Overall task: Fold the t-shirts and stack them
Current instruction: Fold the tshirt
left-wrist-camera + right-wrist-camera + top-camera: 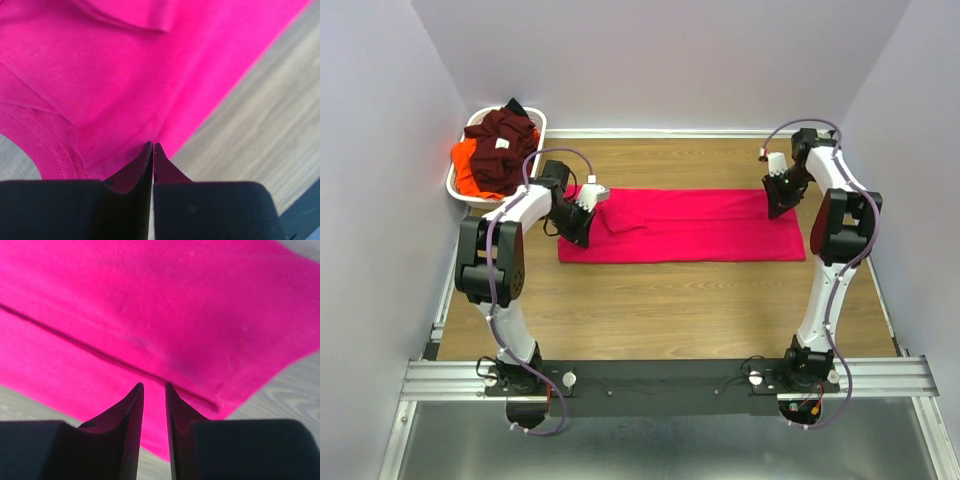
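Across the wooden table point(650, 310) a limp pink t-shirt point(700, 225) is laid, probably best pinched at its ends; left gripper point(153, 146) is closed, hold unclear, right gripper point(154, 385) barely parted, empty.

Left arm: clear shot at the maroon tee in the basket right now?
Probably yes. The maroon tee lies on top of the pile in the basket, close beside the left arm, nothing between them.
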You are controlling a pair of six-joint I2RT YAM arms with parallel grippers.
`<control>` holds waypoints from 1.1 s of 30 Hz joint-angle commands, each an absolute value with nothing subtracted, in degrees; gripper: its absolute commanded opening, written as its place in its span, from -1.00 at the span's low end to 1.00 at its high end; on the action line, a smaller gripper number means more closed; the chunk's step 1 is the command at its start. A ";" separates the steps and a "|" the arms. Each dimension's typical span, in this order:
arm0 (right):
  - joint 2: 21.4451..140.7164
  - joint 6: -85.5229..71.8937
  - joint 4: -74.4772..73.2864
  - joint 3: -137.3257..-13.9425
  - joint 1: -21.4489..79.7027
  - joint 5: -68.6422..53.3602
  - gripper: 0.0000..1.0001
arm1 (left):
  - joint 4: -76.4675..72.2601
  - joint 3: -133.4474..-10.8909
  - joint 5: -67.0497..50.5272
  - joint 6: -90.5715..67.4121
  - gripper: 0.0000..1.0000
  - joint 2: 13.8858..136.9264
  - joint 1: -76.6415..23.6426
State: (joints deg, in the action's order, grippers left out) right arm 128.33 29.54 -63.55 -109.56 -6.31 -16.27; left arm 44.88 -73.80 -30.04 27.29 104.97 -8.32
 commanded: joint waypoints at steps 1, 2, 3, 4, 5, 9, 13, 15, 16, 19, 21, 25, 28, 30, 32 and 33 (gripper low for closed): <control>129.38 28.83 -60.47 -106.71 -6.33 -11.61 -0.41 | 40.35 -74.79 -25.32 22.33 -0.83 107.31 -8.00; 129.11 29.00 -59.95 -105.83 -6.33 -11.08 -0.42 | 39.82 -75.58 -24.53 21.28 -0.85 108.53 -8.00; 128.76 29.18 -59.59 -104.78 -6.33 -10.20 -0.42 | 39.38 -76.11 -23.04 21.01 -0.87 109.24 -8.00; 128.41 29.61 -59.33 -103.72 -6.33 -9.85 -0.43 | 38.85 -76.72 -22.16 20.83 -0.88 110.12 -7.74; 127.97 29.79 -58.98 -102.41 -6.33 -9.58 -0.43 | 38.67 -77.42 -21.54 20.57 -0.90 111.08 -7.47; 123.15 31.11 -58.45 -94.32 -5.80 -9.58 -0.42 | 39.02 -82.70 -21.44 20.73 -0.92 115.40 -5.28; 118.22 30.33 -58.80 -92.46 -5.80 -12.39 -0.37 | 39.03 -84.46 -32.07 23.38 -0.47 108.49 -5.71; 116.73 29.71 -59.32 -93.25 -5.80 -14.05 -0.36 | 38.50 -85.07 -31.73 23.38 -0.30 106.01 -7.63; 115.76 29.01 -59.50 -93.86 -5.80 -14.58 -0.36 | 37.71 -85.34 -30.95 23.03 -0.28 105.04 -8.26; 115.58 28.13 -60.55 -95.89 -5.80 -15.56 -0.36 | 37.18 -86.74 -28.13 21.53 -0.27 104.85 -10.45; 115.93 27.60 -61.17 -97.73 -5.80 -15.64 -0.35 | 37.18 -88.23 -26.81 19.34 -0.30 107.38 -10.81; 117.33 27.77 -61.52 -99.40 -5.80 -14.50 -0.35 | 37.09 -89.73 -25.40 17.32 -0.35 110.65 -11.69; 119.26 28.04 -61.61 -100.28 -5.80 -14.33 -0.36 | 37.35 -88.95 -24.70 16.26 -0.40 111.44 -12.65; 121.19 28.04 -61.70 -100.90 -5.80 -14.33 -0.36 | 37.79 -87.37 -24.61 16.00 -0.41 111.27 -12.83; 122.51 28.04 -61.61 -101.16 -5.71 -13.80 -0.38 | 38.14 -85.70 -23.56 15.56 -0.42 110.66 -12.83; 122.95 28.21 -61.52 -101.08 -5.71 -13.62 -0.38 | 38.23 -83.61 -23.21 15.38 -0.42 109.87 -12.83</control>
